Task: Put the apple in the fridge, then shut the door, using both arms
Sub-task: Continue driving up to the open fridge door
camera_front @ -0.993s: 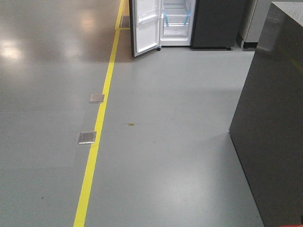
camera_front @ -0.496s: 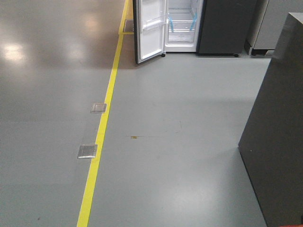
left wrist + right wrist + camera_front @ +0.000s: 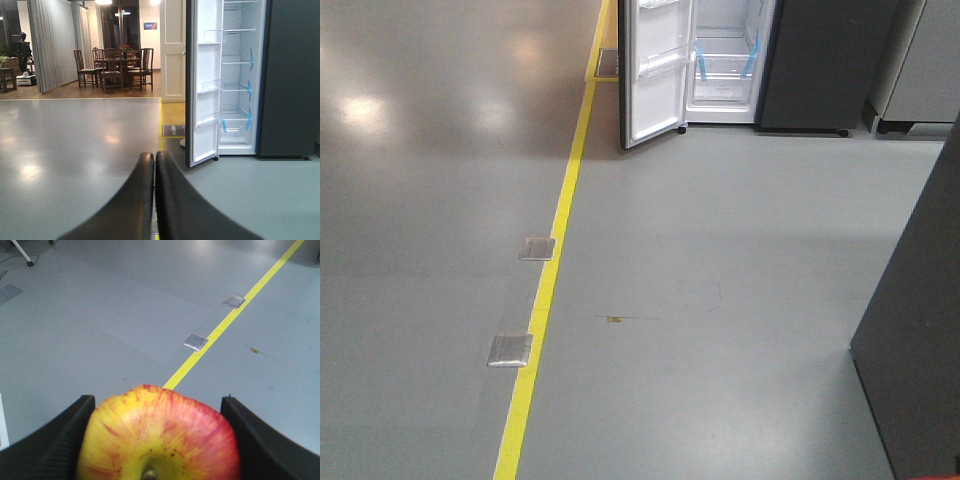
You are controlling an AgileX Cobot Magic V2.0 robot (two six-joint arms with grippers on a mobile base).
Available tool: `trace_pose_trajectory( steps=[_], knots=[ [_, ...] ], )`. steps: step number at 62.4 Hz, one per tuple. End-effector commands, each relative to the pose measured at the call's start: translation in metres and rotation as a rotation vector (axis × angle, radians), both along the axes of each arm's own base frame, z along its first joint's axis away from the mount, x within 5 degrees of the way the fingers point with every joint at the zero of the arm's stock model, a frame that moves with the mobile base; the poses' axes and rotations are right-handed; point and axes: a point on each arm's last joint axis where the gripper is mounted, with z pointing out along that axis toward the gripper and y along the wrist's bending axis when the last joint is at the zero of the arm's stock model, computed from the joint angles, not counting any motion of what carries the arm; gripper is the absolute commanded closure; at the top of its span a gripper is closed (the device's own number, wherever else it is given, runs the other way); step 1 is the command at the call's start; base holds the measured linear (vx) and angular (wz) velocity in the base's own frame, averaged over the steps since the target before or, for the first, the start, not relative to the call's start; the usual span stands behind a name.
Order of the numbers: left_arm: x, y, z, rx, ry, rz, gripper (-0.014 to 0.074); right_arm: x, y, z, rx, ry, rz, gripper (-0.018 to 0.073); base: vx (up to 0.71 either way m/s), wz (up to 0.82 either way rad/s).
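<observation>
Across the front view, glossy grey floor (image 3: 720,250) fills most of the frame. Fridge (image 3: 815,60) sits far off at the top edge w/ its upper part cut off: dark outside, white inside, glass shelves w/ blue tape strips (image 3: 698,55). Door (image 3: 655,80) stands swung open at the fridge's left, white lining & clear bins showing. Dark grey cabinet (image 3: 920,330) is cut off at the right edge. Yellow line (image 3: 555,270) runs up the floor toward the door, two square metal plates (image 3: 510,349) on its left side. No arm shows in front view. Left wrist cam alone gives the fridge at nearly full height, plus wooden table & chairs (image 3: 112,67) far behind. Left gripper (image 3: 155,157): smooth black curved jaws pressed together, nothing between, bases cut off below. Right wrist cam only: right gripper (image 3: 157,407) clamped on the apple (image 3: 157,440), ribbed black jaws on both sides. Apple is over the floor, not in the fridge, glossy, red streaks over yellow, stem end toward cam, lower part out of frame
</observation>
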Motion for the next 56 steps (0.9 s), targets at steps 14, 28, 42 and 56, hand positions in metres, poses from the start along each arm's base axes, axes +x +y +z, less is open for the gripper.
trace_pose_trajectory(
  steps=[14, 28, 42, 56],
  knots=[
    [-0.0009, -0.0001, 0.0005, -0.019, -0.070, -0.003, 0.0603, 0.0030, 0.0013, 0.0136, 0.057, -0.071, -0.012, 0.0166, 0.30, 0.00],
    [-0.0009, -0.0001, 0.0005, -0.019, -0.070, -0.003, 0.0603, 0.0030, 0.0013, 0.0136, 0.057, -0.071, -0.012, 0.0166, 0.31, -0.06],
    [-0.0009, -0.0001, 0.0005, -0.019, -0.070, -0.003, 0.0603, 0.0030, 0.0013, 0.0136, 0.057, -0.071, -0.012, 0.0166, 0.31, -0.05],
    [-0.0009, -0.0001, 0.0005, -0.019, -0.070, -0.003, 0.0603, 0.0030, 0.0013, 0.0136, 0.057, -0.071, -0.012, 0.0166, 0.32, -0.04]
  ],
)
